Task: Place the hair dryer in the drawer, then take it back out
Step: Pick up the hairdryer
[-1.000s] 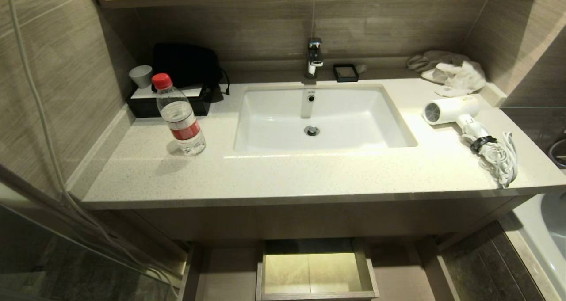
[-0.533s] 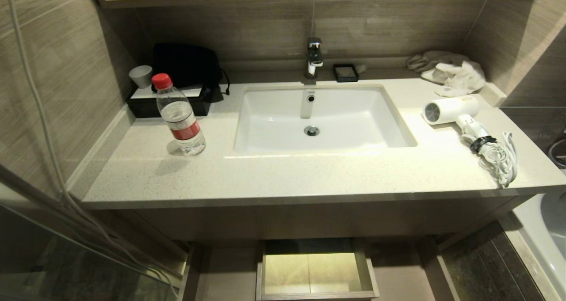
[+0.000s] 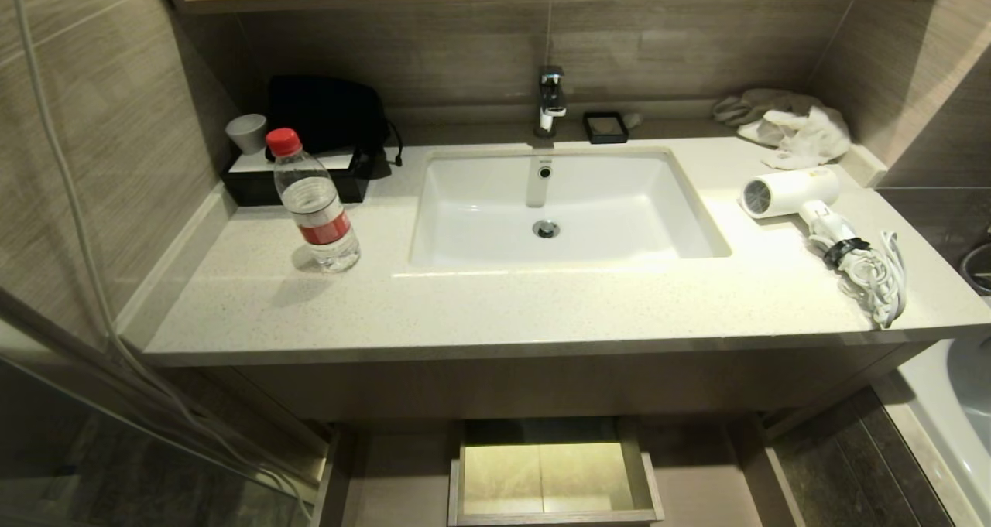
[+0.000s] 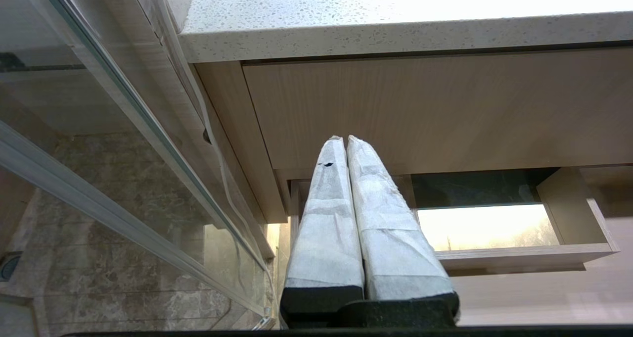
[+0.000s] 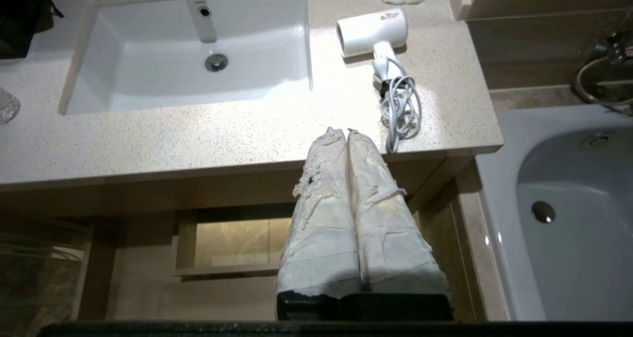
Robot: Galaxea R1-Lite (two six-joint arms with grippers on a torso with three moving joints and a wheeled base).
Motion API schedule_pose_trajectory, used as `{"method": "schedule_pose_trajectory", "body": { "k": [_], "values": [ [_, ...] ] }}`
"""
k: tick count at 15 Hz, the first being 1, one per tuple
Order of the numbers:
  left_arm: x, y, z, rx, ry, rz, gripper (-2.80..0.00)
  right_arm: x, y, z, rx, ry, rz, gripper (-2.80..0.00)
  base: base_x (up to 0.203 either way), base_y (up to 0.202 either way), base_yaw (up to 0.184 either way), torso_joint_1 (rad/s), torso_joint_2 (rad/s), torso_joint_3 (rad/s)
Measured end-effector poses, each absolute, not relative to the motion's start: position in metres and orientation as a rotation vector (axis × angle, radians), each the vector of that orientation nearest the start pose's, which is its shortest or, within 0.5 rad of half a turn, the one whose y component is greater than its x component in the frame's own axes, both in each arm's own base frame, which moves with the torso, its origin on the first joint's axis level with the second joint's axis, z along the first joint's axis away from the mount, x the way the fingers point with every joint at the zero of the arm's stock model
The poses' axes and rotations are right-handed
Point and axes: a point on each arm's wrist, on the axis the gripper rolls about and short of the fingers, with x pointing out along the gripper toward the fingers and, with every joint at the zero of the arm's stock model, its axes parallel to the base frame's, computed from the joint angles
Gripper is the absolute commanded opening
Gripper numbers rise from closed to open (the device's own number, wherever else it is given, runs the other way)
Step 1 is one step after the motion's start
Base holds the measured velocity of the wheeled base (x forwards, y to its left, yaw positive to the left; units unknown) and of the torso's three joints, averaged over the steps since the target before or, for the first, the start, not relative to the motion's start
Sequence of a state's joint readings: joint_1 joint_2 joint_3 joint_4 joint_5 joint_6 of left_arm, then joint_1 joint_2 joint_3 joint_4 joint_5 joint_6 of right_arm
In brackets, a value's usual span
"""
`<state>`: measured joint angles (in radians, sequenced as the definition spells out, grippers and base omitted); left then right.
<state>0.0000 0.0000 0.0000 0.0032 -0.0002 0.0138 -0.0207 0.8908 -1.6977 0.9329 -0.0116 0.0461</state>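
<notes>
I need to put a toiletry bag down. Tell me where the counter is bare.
The widest bare patch is the counter's front strip, between the sink and the front edge. A smaller one lies between the water bottle and the sink. The right end is crowded by the hair dryer and cloths; the back left corner by a black tray.

A bathroom: a white sink (image 3: 565, 202) with faucet (image 3: 550, 97) in a stone vanity counter (image 3: 464, 302), bathtub (image 5: 568, 203) beside it
</notes>
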Motion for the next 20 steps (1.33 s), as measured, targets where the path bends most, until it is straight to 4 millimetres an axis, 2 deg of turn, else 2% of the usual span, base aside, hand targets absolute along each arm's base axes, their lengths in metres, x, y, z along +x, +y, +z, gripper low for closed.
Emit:
{"method": "schedule_pose_trajectory", "body": {
  "k": [3,6,9,14,20],
  "values": [
    [-0.023,0.0,0.075,0.013,0.003,0.0,-2.8,0.033,-0.001,0.415,0.087,0.264,-0.053,-2.8,0.0,0.0,0.0,0.0,0.0,0.0],
    [-0.023,0.0,0.075,0.013,0.002,0.0,-2.8,0.082,-0.005,0.413,0.119,0.394,-0.081,-2.8,0.0,0.0,0.0,0.0,0.0,0.0],
    [-0.023,0.0,0.075,0.014,0.003,0.0,-2.8,0.118,-0.016,0.399,0.031,0.546,-0.132,-2.8,0.0,0.0,0.0,0.0,0.0,0.0],
    [-0.023,0.0,0.075,0.014,0.003,0.0,-2.8,0.173,-0.05,0.373,-0.2,0.759,-0.172,-2.8,0.0,0.0,0.0,0.0,0.0,0.0],
    [-0.023,0.0,0.075,0.013,0.003,0.0,-2.8,0.233,-0.074,0.341,-0.25,0.884,-0.151,-2.8,0.0,0.0,0.0,0.0,0.0,0.0]
  ]
}}
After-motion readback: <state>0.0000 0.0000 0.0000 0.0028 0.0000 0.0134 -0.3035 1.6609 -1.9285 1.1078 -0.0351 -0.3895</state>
